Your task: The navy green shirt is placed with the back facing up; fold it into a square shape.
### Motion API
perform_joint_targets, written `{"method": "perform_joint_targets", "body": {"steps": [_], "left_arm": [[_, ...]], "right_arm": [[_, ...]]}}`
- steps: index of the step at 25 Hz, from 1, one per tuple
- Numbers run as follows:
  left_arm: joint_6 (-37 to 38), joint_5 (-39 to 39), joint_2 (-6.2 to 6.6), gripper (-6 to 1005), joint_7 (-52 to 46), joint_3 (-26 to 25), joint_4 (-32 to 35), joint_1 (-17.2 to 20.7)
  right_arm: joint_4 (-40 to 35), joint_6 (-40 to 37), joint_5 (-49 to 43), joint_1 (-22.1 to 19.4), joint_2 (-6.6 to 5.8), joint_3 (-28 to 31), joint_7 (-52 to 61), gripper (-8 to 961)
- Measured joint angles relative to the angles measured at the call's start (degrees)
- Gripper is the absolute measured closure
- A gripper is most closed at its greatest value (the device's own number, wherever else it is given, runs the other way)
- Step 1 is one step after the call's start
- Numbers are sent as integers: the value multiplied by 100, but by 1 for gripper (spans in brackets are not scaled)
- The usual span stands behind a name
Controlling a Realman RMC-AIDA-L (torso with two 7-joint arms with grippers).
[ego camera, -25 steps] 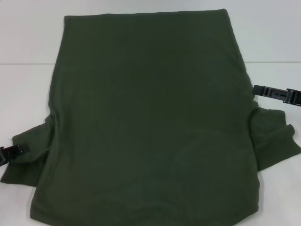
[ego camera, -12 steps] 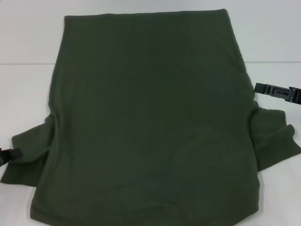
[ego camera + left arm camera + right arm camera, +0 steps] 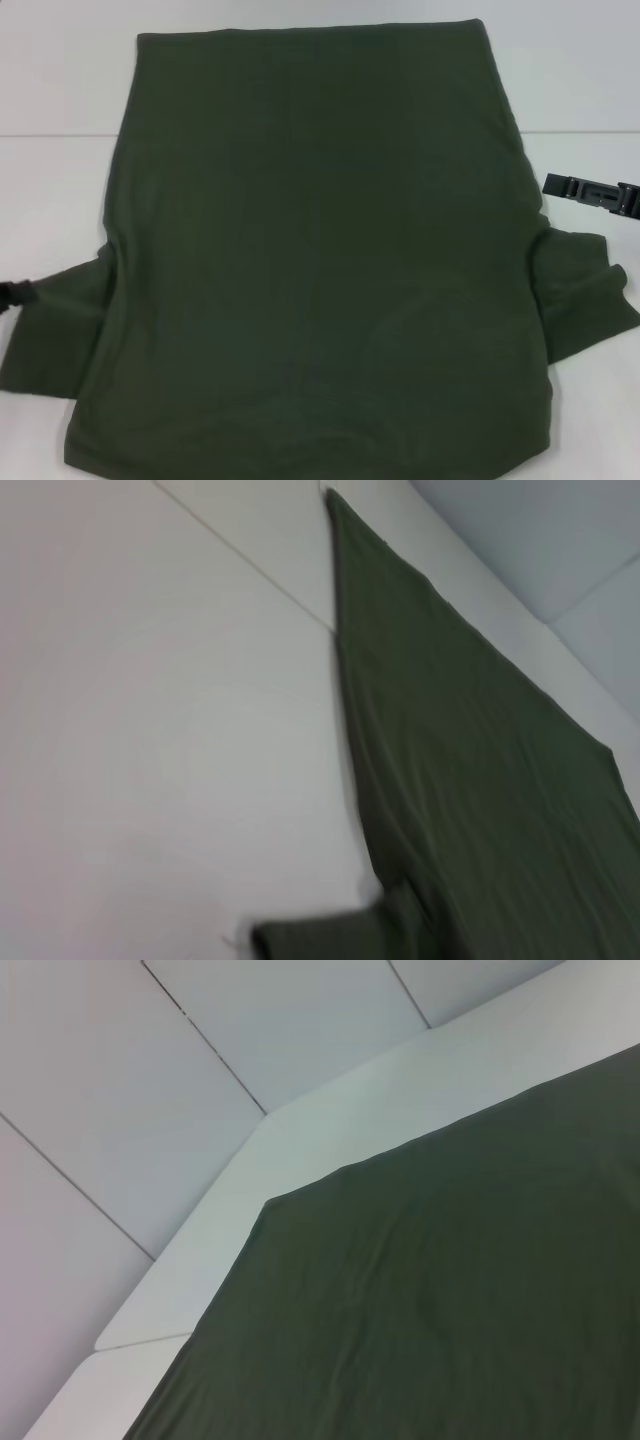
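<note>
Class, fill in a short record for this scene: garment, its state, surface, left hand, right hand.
garment: dark green shirt
state: spread flat, plain side up, both sleeves sticking out, not folded
surface: white table
left hand: at the tip of the left sleeve, at the picture's edge
right hand: beside the shirt's right edge, above the right sleeve

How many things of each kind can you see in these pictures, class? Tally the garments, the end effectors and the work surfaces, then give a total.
Garments: 1, the navy green shirt
End effectors: 2, the left end effector and the right end effector
Work surfaces: 1, the white table
Total: 4
</note>
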Motion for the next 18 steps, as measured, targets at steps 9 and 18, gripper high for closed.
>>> {"method": "perform_joint_targets", "body": {"steps": [9, 18], "left_arm": [[-219, 250, 276, 993, -547, -23, 44, -99], [-365, 297, 585, 992, -849, -64, -62, -140]], "right_arm": [[0, 0, -1, 0, 0, 9, -12, 8], [0, 4, -1, 0, -1, 14, -30, 9]]}}
